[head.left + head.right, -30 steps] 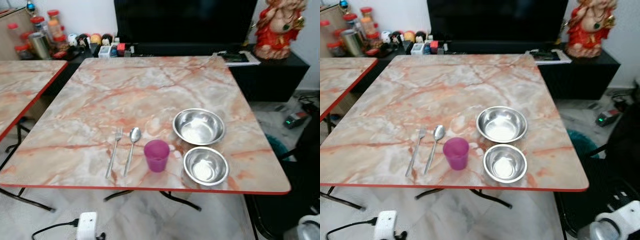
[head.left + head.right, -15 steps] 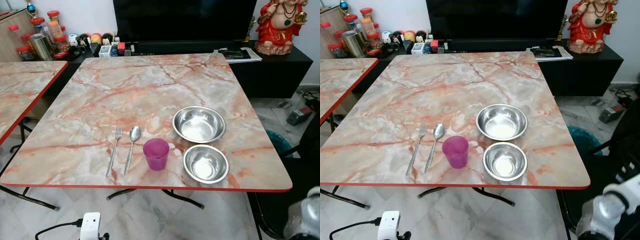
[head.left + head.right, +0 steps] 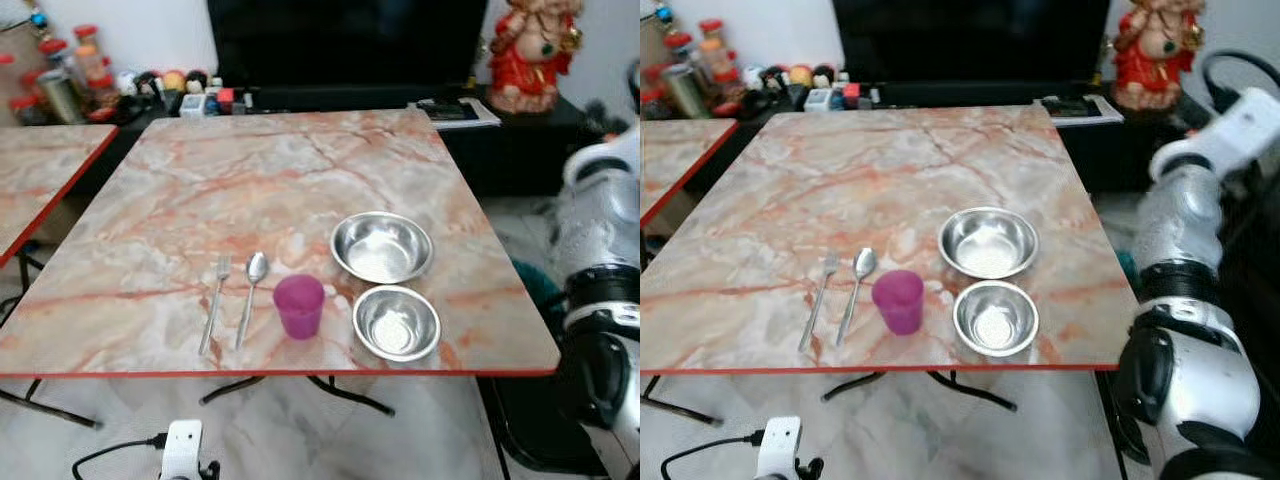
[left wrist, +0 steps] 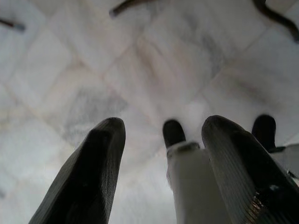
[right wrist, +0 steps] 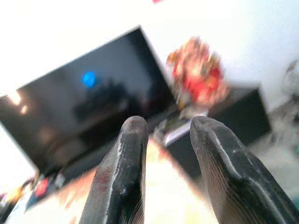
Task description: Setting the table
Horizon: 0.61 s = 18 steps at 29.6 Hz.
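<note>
The cup (image 3: 299, 305), fork (image 3: 213, 307), spoon (image 3: 250, 294) and two bowls (image 3: 382, 246) sit near the bench's (image 3: 200, 190) front edge. The right pincer (image 5: 164, 154), fingers apart and empty, points over the right side. A quick swing could tip the cup.

Right arm (image 3: 1185, 290) raised, jaws parted; left gripper (image 4: 159, 140) hangs, parted.

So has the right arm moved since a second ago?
Yes. The right arm has risen beside the table's right edge, now reaching up toward the red statue.
</note>
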Motion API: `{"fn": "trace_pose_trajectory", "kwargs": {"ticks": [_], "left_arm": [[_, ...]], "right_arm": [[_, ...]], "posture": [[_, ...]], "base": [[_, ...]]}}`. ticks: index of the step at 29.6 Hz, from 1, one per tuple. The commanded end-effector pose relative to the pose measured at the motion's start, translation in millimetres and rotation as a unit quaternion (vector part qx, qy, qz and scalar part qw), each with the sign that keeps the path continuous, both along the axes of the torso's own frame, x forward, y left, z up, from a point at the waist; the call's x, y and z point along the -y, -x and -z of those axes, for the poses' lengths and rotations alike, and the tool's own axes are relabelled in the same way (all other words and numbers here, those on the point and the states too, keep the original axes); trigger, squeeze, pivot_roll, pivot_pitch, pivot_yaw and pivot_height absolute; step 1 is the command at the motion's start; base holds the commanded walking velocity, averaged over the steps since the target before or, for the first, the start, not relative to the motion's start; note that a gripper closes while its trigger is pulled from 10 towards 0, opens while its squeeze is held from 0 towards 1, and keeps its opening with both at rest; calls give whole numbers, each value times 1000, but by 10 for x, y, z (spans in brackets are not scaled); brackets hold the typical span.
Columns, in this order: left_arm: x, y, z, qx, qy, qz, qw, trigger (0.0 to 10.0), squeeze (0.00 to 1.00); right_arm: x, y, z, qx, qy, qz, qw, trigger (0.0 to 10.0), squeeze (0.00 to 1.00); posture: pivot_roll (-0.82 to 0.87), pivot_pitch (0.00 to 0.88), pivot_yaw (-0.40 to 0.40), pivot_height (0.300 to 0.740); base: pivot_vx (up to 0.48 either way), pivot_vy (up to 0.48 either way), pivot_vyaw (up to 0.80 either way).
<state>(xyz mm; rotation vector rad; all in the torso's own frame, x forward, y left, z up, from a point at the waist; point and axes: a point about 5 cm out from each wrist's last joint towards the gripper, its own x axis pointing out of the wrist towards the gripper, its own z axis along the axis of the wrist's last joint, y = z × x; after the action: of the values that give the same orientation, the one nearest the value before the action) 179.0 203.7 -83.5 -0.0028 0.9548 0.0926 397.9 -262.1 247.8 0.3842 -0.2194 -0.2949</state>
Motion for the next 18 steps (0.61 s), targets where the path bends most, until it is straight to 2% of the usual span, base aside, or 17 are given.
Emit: {"fn": "trace_pose_trajectory", "kwargs": {"ticks": [1, 2, 3, 4, 7, 8, 9, 10, 13, 18], "left_arm": [[-33, 31, 13, -10, -3, -11, 1000, 10000, 0], [-32, 35, 15, -10, -3, -11, 1000, 10000, 0], [-32, 35, 15, -10, -3, -11, 1000, 10000, 0], [-31, 37, 16, -11, -3, -10, 1000, 10000, 0], [-31, 38, 16, -11, -3, -9, 1000, 10000, 0], [-33, 35, 14, -10, -3, -9, 1000, 10000, 0], [-33, 35, 14, -10, -3, -9, 1000, 10000, 0], [-37, 28, 10, -9, -3, -9, 1000, 10000, 0], [-39, 15, 4, -8, -3, -9, 1000, 10000, 0], [-39, 3, -1, -8, -3, -7, 1000, 10000, 0]], "right_arm": [[-88, -46, 65, -24, -2, -20, 1000, 10000, 0], [-172, -94, 24, -31, -5, -43, 999, 10000, 0], [-172, -94, 24, -31, -5, -43, 999, 10000, 0], [-251, -131, 50, -59, -1, -65, 996, 10000, 0], [-324, -153, 76, -77, 2, -84, 994, 10000, 0], [-371, -166, 98, -91, 10, -95, 991, 10000, 55], [-371, -166, 98, -91, 10, -95, 991, 10000, 55], [-435, -183, 135, -115, 16, -112, 987, 10000, 1000], [-499, -197, 185, -150, 17, -130, 980, 10000, 1000], [-536, -192, 267, -178, 15, -139, 974, 10000, 1000]], "posture": [[-89, 0, 36, 740], [-87, 0, 35, 740], [-87, 0, 35, 740], [-83, 0, 34, 740], [-81, 0, 34, 740], [-81, 0, 34, 740], [-81, 0, 34, 740], [-79, 0, 34, 740], [-79, 0, 36, 740], [-85, 0, 39, 740]], "base": [[0, 0, 0], [0, 0, 0], [0, 0, 0], [0, 0, 0], [0, 0, 0], [0, 0, 0], [0, 0, 0], [0, 0, 0], [0, 0, 0], [0, 0, 0]]}}
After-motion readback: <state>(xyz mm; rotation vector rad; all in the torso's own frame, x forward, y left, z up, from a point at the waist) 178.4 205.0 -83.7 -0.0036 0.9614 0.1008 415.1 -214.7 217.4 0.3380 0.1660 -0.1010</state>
